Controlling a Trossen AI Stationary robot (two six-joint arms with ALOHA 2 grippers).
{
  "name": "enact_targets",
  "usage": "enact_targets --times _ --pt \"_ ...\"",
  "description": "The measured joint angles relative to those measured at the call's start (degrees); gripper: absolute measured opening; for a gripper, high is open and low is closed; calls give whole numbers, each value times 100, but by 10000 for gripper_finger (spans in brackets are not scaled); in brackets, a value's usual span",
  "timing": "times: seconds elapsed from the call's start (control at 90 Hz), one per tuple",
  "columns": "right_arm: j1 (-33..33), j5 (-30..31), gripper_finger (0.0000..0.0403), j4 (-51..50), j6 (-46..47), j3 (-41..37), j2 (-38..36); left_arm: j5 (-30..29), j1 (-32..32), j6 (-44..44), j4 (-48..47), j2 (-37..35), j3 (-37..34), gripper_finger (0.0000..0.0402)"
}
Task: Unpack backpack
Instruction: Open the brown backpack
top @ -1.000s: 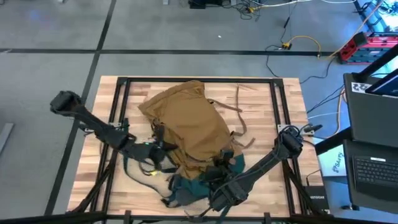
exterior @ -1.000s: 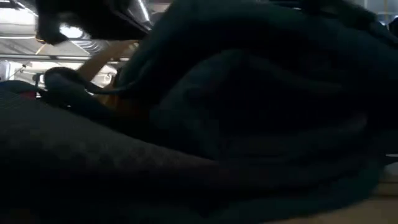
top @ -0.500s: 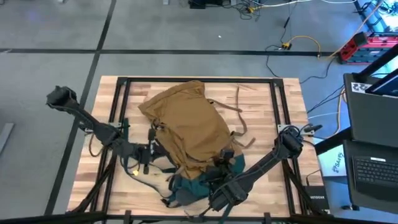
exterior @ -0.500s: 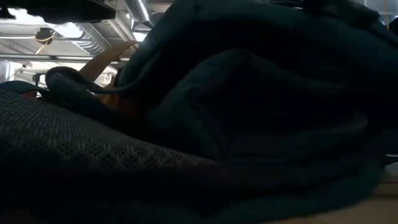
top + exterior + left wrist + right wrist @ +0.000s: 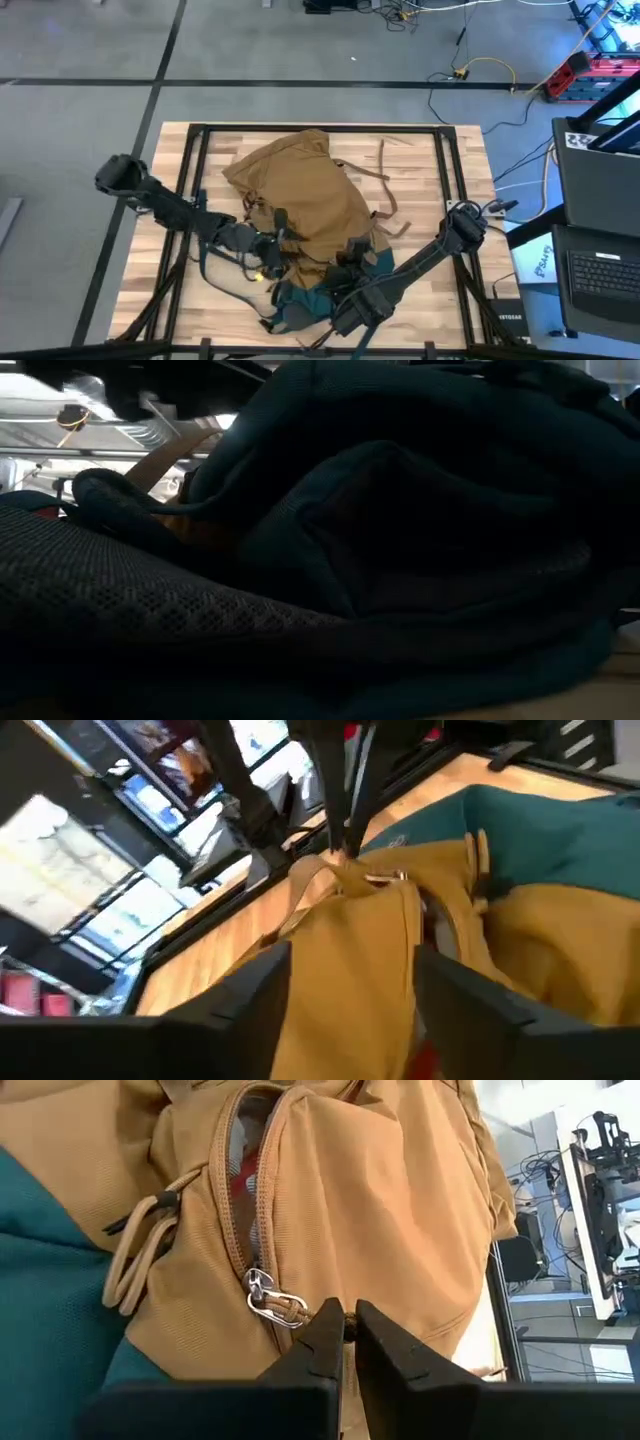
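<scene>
- Writing: a small black box [image 5: 508, 322] on the floor beside the table's right edge carries pale lettering, too small to read with certainty; a white sheet [image 5: 535, 262] next to a laptop [image 5: 598, 268] bears blue handwriting that cannot be made out.
- Backpack: the large soft tan-brown fabric backpack [image 5: 305, 200] lies flat on the light wooden slatted table [image 5: 420, 160], from near the far edge, about midway along it, down to the near edge. Its dark teal-green base and straps [image 5: 300, 305] lie at the near edge, and thin tan webbing straps [image 5: 385, 175] trail from its right side toward the far right corner.
- Backpack, detail: in the right wrist view a zip [image 5: 262, 1230] curves across the tan fabric and is partly undone, showing grey lining and something red inside; a metal zip pull with a tan cord loop [image 5: 275, 1302] hangs at its end, and a looped tan cord [image 5: 135, 1250] lies on the tan fabric beside the teal panel.
- Low view: dark teal fabric [image 5: 400, 540] fills nearly the whole picture, with dark mesh padding [image 5: 120, 610] in front.
- Left gripper [image 5: 268, 250]: at the backpack's left side, toward the near edge; its two dark fingers [image 5: 250, 995] stand apart with tan fabric between them, and whether they press on it cannot be told.
- Right gripper [image 5: 342, 1330]: at the backpack's near end, where tan meets teal; its fingers [image 5: 318, 1342] are almost together, nipping a small piece of tan cord just beside the zip pull.
</scene>
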Motion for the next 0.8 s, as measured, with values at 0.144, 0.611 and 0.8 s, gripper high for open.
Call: enact_targets --times 0.144,0.611,0.8 --pt "0 -18 0 17 -11 0 0 283 215 -14 -198 400 336 222" --pt "0 -34 0 40 -28 0 0 358 928 -130 -480 1060 815 238" --pt "2 -26 0 39 -82 0 0 439 841 30 -448 1060 815 159"
